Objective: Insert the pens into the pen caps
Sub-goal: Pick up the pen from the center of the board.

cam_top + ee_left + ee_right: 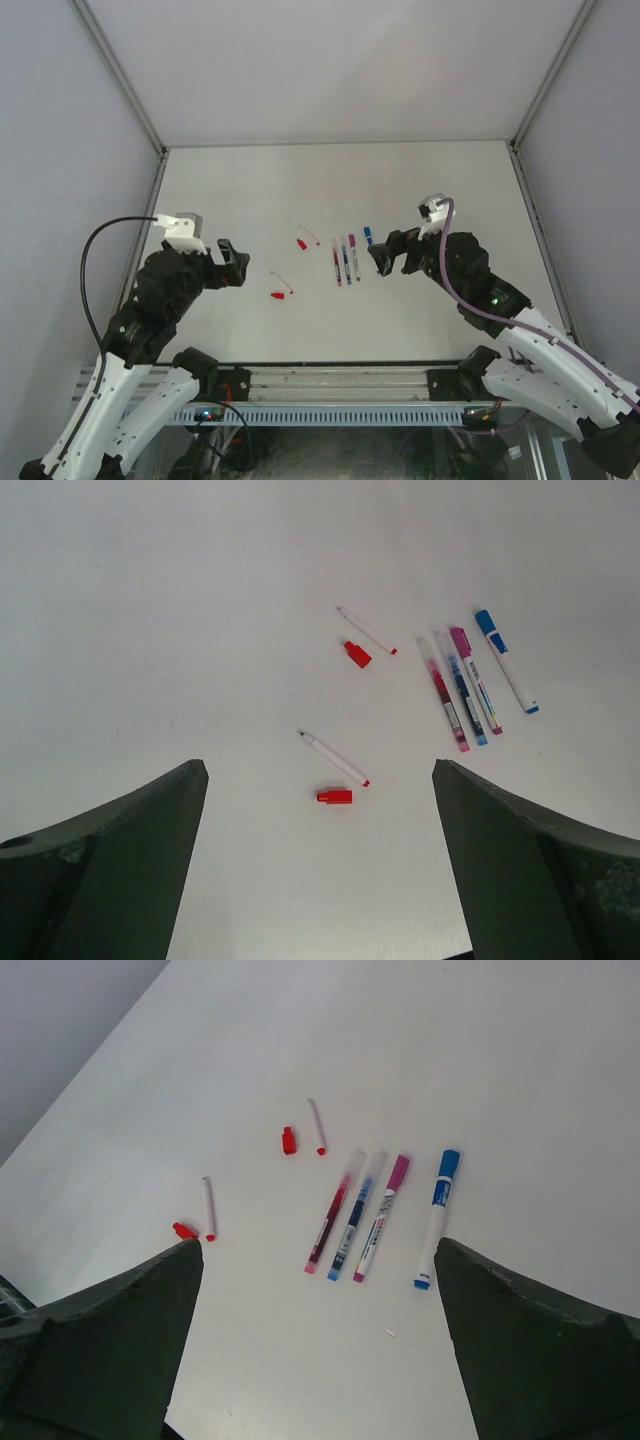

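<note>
Pens with thin white barrels (346,262) lie mid-way across the flat white table (250,180), between the two arms. Four are capped and sit in a loose row: a pen with a clear red cap (443,693), a dark blue pen (460,685) and a magenta-capped pen (474,678) close side by side, then a thicker light-blue marker (506,660) slightly apart at the row's right end.

Left of the row lie two uncapped pens with red ends, the farther uncapped pen (366,630) and the nearer uncapped pen (335,759), well apart from each other. A small red plastic cap sits just beside each, the farther red cap (357,654) and the nearer red cap (334,796).

The left gripper (232,266) hovers left of the nearer uncapped pen, its dark fingers (130,860) spread wide and empty. The right gripper (385,258) hangs just right of the row, likewise spread, holding nothing.
</note>
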`<control>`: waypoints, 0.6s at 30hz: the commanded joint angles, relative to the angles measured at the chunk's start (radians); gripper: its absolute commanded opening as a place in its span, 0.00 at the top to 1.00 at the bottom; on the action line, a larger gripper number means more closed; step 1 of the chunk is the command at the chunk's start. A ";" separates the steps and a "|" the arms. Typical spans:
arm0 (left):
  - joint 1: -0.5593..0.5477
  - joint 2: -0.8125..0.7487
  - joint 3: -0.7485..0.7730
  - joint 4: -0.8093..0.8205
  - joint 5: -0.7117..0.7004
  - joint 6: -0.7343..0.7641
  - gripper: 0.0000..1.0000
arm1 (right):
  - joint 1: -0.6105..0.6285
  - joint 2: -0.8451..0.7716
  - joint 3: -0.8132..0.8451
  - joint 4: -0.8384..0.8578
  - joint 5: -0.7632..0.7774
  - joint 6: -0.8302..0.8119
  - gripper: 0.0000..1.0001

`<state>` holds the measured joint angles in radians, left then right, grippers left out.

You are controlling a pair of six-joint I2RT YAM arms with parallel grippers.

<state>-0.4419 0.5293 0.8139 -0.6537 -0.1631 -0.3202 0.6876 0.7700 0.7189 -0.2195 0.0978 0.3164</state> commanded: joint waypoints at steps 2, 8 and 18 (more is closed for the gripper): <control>0.006 -0.010 -0.026 0.031 -0.017 0.016 0.00 | -0.011 0.026 -0.002 0.087 0.014 0.012 0.00; 0.006 -0.011 -0.026 0.030 -0.022 0.014 0.00 | -0.030 0.120 0.000 0.115 0.004 0.062 0.00; 0.006 -0.012 -0.026 0.031 -0.016 0.014 0.00 | -0.044 0.278 0.055 0.183 -0.145 0.043 0.05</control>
<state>-0.4416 0.5259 0.8143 -0.6537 -0.1734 -0.3202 0.6479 0.9955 0.7197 -0.1268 0.0143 0.3546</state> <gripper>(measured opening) 0.998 0.971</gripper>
